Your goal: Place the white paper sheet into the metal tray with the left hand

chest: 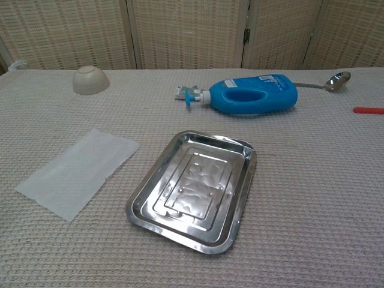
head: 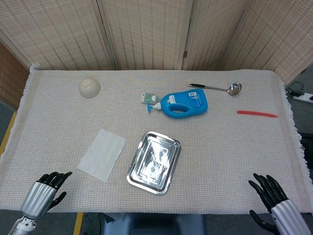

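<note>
From my remote station I see a matt, coarse-woven cloth (chest: 312, 180) covering the table. The metal tray (chest: 193, 189) is polished steel, mirror-glossy, its embossed floor rippling with reflections. The white paper sheet (chest: 78, 171) looks thin, matt and faintly textured. The blue bottle (chest: 252, 94) is smooth, shiny plastic; the ladle (head: 216, 88) is bright metal. The bowl (chest: 90, 80) appears matt cream. My hands show black fingers (head: 55, 179) on brushed silver wrists.
</note>
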Tool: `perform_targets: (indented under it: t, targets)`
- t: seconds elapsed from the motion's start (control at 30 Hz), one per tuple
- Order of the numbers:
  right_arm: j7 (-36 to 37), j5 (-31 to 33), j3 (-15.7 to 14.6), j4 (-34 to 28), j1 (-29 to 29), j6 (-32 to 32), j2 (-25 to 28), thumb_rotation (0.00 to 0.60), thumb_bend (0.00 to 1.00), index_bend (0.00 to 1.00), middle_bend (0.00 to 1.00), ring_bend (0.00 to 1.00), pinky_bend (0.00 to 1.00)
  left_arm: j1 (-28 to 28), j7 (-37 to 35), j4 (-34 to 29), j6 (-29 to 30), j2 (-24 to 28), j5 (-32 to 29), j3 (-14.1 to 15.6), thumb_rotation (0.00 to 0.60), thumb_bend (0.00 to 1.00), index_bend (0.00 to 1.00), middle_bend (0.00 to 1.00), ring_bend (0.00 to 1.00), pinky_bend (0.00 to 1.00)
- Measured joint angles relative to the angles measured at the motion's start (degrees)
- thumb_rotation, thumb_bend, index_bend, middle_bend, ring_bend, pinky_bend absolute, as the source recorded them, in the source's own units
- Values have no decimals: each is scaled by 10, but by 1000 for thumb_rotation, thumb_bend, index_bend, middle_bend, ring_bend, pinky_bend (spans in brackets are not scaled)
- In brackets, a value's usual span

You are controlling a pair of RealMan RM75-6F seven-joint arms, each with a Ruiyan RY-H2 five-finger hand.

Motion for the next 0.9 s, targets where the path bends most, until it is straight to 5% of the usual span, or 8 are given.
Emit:
perform_targets:
  t: [0.07,0.13,0.4,0.9]
  targets:
    - [0,3,6,4,3,-1,-10,600,380,0,0,0,0,-11,-23,26,-4,-16,-2,-6,600,195,388,996,962,1000]
    - [4,12,12,9,7,-4,-18,600,380,0,0,0,0,-22,-46,52,-7,-31,-4,-10,600,195,395,1000,1000,1000]
    - [42,73,32,17,32,-48,-26,600,380,0,0,0,0,-67,-136,155,-19,-87,-11,-22,600,201,464,1000,1000,1000]
    - [59,115,42,17,48,-77,-27,600,380,0,0,0,0,-108,-171,322,-22,-183,-20,-14,600,246,487,1000,1000,1000]
